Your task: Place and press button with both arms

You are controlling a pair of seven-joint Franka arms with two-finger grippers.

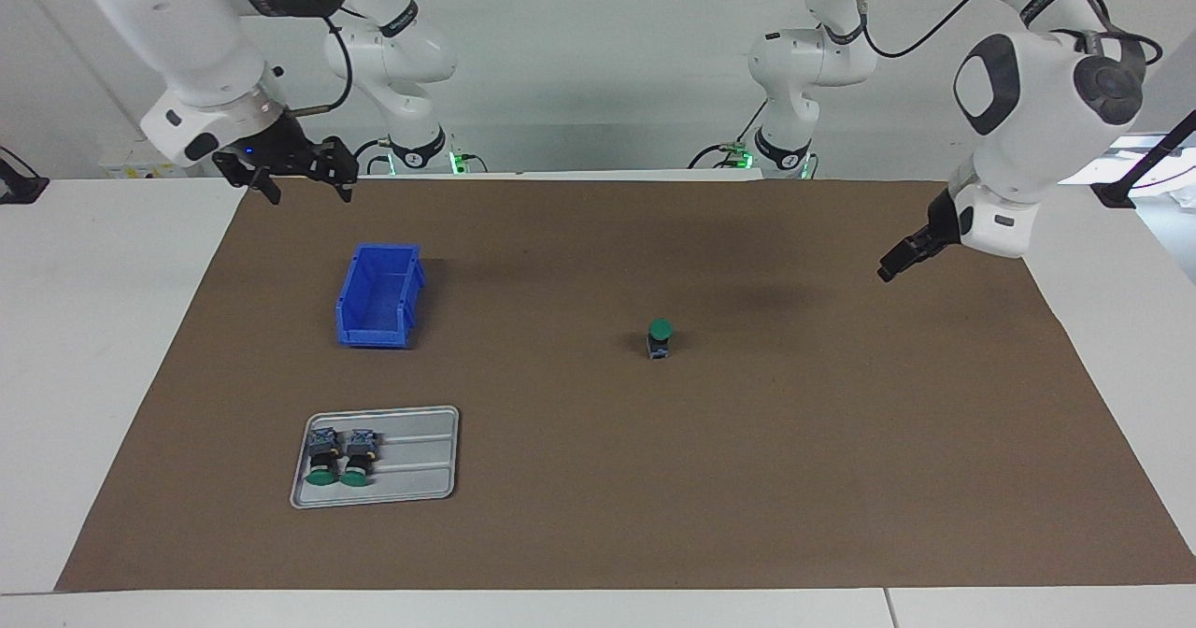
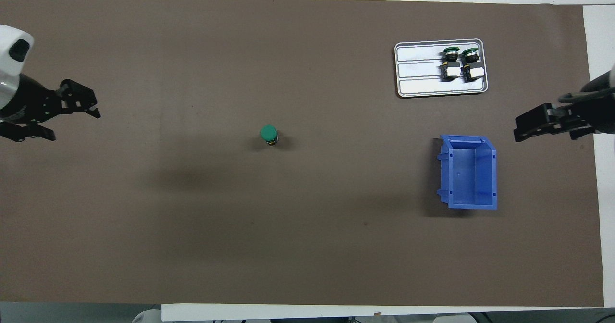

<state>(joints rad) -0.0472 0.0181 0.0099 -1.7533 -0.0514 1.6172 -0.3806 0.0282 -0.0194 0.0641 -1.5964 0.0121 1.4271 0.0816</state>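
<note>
Left claw [image 2: 72, 116], released, hangs over the desk's [image 1: 841, 478] left-arm end; upright button [image 1: 660, 338] stands mid-desk, nearer it than the released right claw [image 1: 299, 175].

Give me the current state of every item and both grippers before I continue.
Button: upright on the mat, green cap up, free.
Two spare buttons: lying side by side in the tray.
Blue bin: upright, empty.
Left gripper: open, holding nothing, over the mat's edge.
Right gripper: open, holding nothing, raised near the bin.
</note>
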